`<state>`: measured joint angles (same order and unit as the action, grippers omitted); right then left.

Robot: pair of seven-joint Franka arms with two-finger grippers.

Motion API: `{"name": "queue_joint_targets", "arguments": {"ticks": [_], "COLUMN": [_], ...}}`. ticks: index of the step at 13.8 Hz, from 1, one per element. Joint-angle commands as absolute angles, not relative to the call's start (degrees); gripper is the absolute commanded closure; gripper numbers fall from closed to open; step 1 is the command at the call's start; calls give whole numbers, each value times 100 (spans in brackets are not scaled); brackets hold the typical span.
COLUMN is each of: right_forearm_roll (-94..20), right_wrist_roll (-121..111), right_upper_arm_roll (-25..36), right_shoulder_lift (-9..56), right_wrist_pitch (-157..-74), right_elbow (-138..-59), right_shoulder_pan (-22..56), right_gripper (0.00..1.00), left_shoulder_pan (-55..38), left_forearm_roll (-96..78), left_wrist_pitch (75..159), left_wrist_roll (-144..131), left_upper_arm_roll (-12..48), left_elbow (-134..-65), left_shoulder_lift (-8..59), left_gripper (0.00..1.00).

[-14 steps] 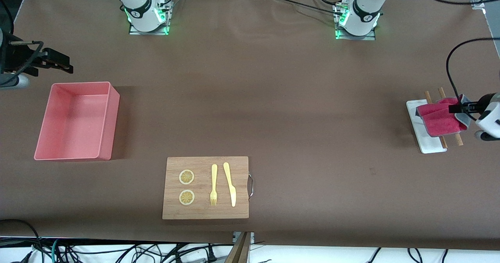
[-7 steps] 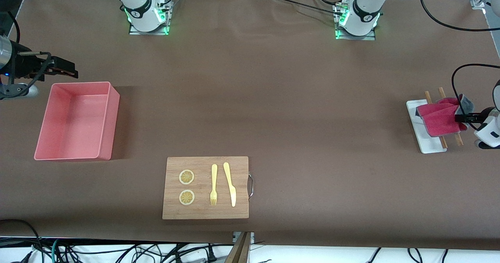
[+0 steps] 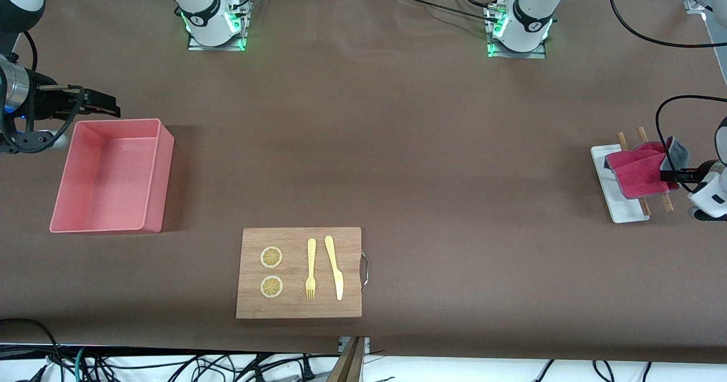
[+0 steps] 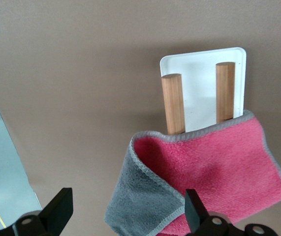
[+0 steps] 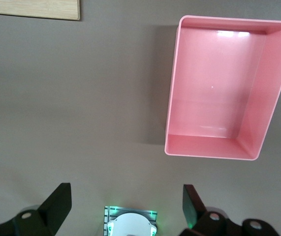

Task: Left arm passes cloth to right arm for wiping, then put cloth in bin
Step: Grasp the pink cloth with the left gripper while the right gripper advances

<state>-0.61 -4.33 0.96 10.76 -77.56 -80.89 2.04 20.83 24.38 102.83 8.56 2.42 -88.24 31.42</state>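
Note:
The crimson-pink cloth (image 3: 639, 172) lies draped over two wooden sticks (image 3: 623, 141) on a small white tray (image 3: 618, 203) at the left arm's end of the table. Its grey corner (image 4: 140, 201) is folded up. My left gripper (image 3: 671, 173) is open at the cloth's edge, and in the left wrist view (image 4: 128, 216) the grey corner lies between its fingers (image 4: 56, 209) without being clamped. The salmon-pink bin (image 3: 164, 166) stands empty at the right arm's end. My right gripper (image 3: 105, 108) is open and empty, just outside the bin's corner that lies toward the bases; the right wrist view (image 5: 125, 204) shows the bin (image 5: 209, 147).
A wooden cutting board (image 3: 298, 308) with two lemon slices (image 3: 271, 257), a yellow fork (image 3: 310, 268) and a yellow knife (image 3: 334, 265) lies near the table's camera-side edge. The arm bases (image 3: 213, 16) stand along the table's top edge.
My right gripper has moved in toward the bin's corner. My left gripper has shifted along the cloth's edge toward the table's end. The cloth stays on the sticks.

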Motion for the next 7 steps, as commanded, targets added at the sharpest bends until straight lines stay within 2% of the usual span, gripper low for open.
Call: {"name": "queue_joint_targets", "arguments": {"ticks": [1, 7], "right_forearm_roll": [-158, -184], "right_wrist_roll": [-396, -308], "right_upper_arm_roll": [88, 70], "right_shoulder_lift": [1020, 1020], "right_wrist_pitch": [-7708, -7699], "right_elbow": [-8095, -8104], "right_shoulder_pan": [185, 351], "right_gripper": [0, 0], "left_shoulder_pan": [2083, 2083], "left_forearm_roll": [2479, 2470], "left_wrist_pitch": [10178, 9932], "left_wrist_roll": [896, 905], "left_upper_arm_roll": [255, 255], "left_elbow": [-8745, -8798], "left_shoulder_lift": [3155, 3190], "left_gripper": [0, 0]}}
